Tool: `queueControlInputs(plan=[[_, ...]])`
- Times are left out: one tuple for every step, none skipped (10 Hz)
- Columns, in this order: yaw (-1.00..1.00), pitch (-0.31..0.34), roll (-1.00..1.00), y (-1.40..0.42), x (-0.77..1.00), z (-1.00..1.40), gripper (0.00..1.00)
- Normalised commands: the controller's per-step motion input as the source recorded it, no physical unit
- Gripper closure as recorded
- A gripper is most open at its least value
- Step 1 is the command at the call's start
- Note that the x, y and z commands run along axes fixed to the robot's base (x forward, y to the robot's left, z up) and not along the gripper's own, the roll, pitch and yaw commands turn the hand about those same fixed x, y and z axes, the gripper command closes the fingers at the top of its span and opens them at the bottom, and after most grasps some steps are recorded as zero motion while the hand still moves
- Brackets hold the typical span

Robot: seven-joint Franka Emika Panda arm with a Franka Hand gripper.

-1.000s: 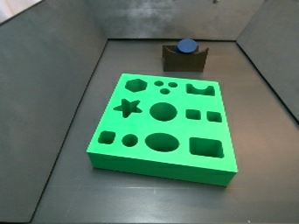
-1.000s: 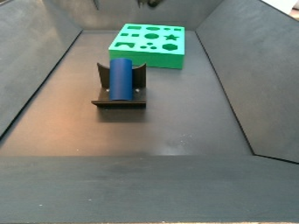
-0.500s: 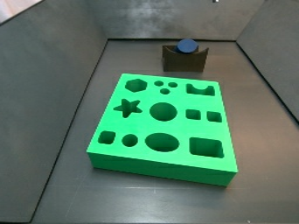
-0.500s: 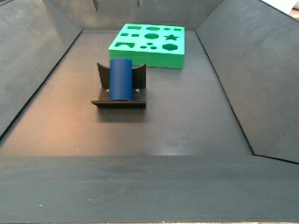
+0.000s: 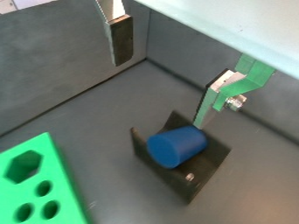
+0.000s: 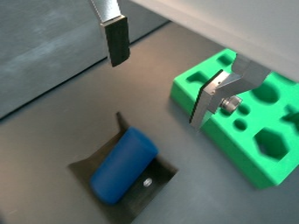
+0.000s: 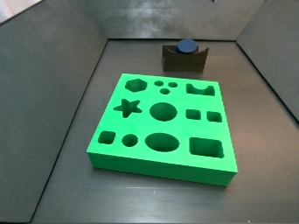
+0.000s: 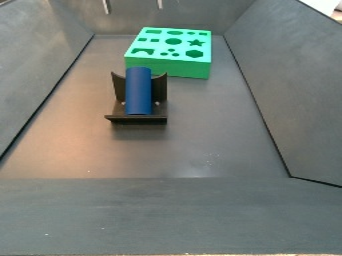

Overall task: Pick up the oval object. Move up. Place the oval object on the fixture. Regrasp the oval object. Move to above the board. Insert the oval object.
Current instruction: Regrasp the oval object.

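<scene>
Oval object (image 8: 139,89) lying in the notch of the fixture (image 8: 135,117), dark blue, long axis running along the cradle; seen end-on in a side view (image 7: 186,45) as a blue cap poking above the dark block (image 7: 184,60). In both wrist views, seated the same way: blue peg (image 5: 177,146) across the dark bracket (image 5: 194,178), and again (image 6: 124,164) resting on the base plate (image 6: 149,184). Gripper (image 5: 177,61) held above the fixture, spread wide, nothing between the fingers; one silver plate with dark pad (image 5: 121,39) well apart from the opposite one (image 5: 221,88), the peg below and between them, untouched. Same wide spread in a wrist view (image 6: 163,63), fingers (image 6: 117,41) clear of the peg. Board (image 7: 165,129) bright green, flat on the dark floor near the fixture but apart from it, all cut-outs vacant; also visible beyond the fixture (image 8: 171,52), with its corner showing in both wrist views (image 5: 35,184) (image 6: 247,131).
</scene>
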Motion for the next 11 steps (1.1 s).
queueControlInputs(plan=[[0.04, -0.011, 1.0, -0.02, -0.02, 0.02, 0.0], [0.04, -0.008, 1.0, -0.02, 0.0, 0.01, 0.0], [0.04, -0.003, 1.0, -0.02, 0.01, 0.0, 0.0], [0.05, 0.007, 1.0, -0.02, 0.04, -0.02, 0.0], [0.05, 0.014, 1.0, -0.03, 0.04, -0.02, 0.0], [0.05, 0.027, 1.0, -0.03, 0.06, -0.02, 0.0], [0.06, 0.04, 1.0, -0.03, 0.07, -0.02, 0.0], [0.06, 0.057, 1.0, -0.03, 0.08, -0.02, 0.0], [0.07, 0.077, 1.0, -0.04, 0.09, -0.02, 0.0], [0.09, 0.11, 1.0, -0.04, 0.11, -0.02, 0.0], [0.11, 0.14, 1.0, -0.04, 0.11, -0.02, 0.0]])
